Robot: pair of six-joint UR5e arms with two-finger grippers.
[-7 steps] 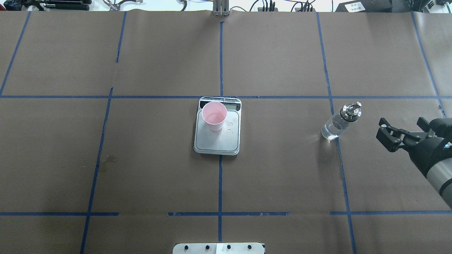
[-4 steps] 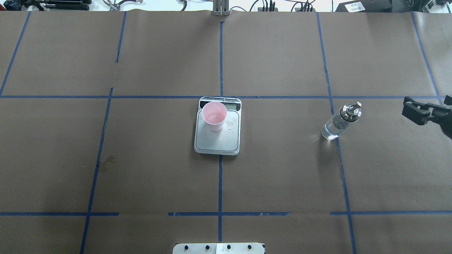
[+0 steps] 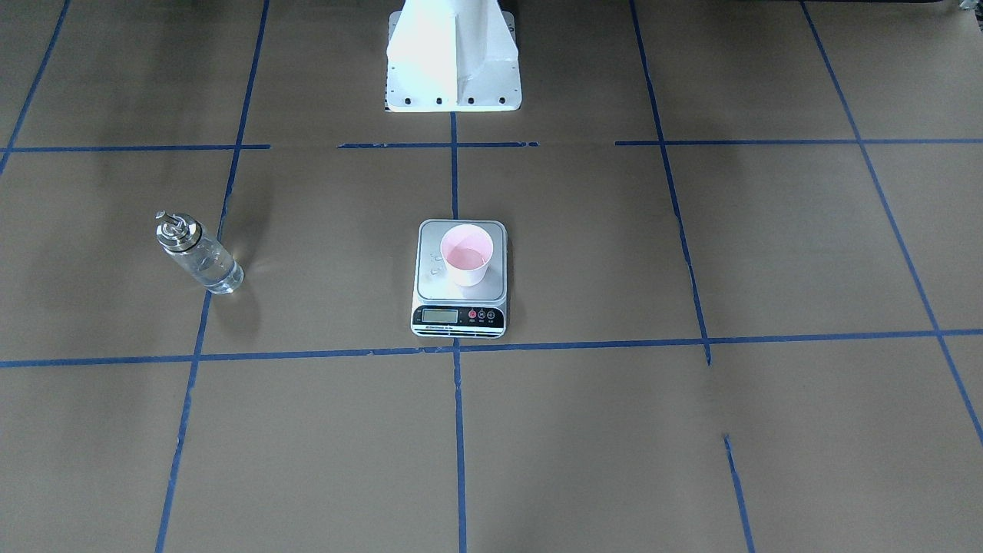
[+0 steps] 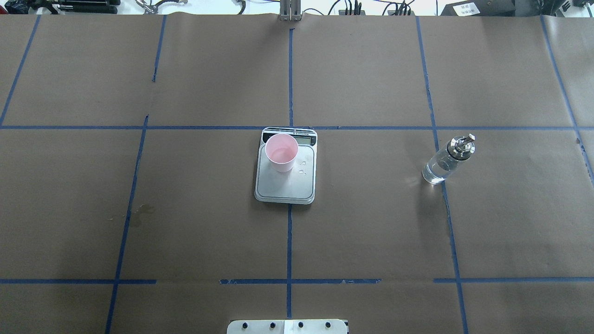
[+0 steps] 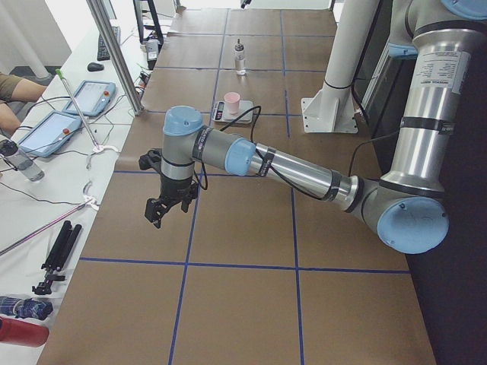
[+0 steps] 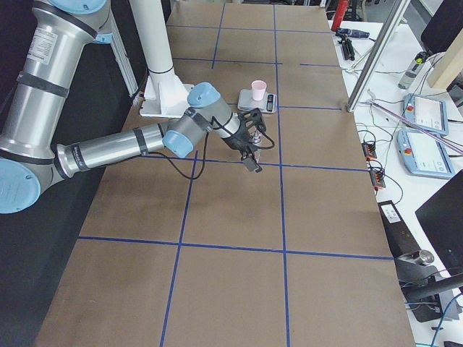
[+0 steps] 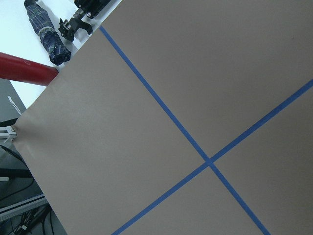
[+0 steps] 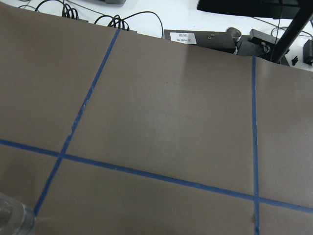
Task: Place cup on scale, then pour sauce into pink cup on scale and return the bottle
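Note:
The pink cup (image 4: 281,152) (image 3: 466,257) stands upright on the far part of the scale (image 4: 285,188) (image 3: 430,288), near its display. A few clear drops lie on the platform beside it. The bottle (image 4: 445,160) (image 3: 200,257) stands alone on the paper to the robot's right, with clear sauce in it. Its base shows at the lower left corner of the right wrist view (image 8: 12,220). My right gripper (image 6: 253,155) hangs over the paper beyond the bottle. My left gripper (image 5: 156,213) hangs far from the scale. Both are open.
The robot's white base plate (image 4: 287,326) (image 3: 453,61) sits at the near table edge. A dried stain (image 4: 139,215) marks the brown paper on the left. Tablets, cables and a person's arm (image 5: 9,85) lie on a side bench past the table edge.
The right gripper, open beside the bottle a second ago, has drawn back to the right and left the overhead view. Cup, scale and bottle have stayed put.

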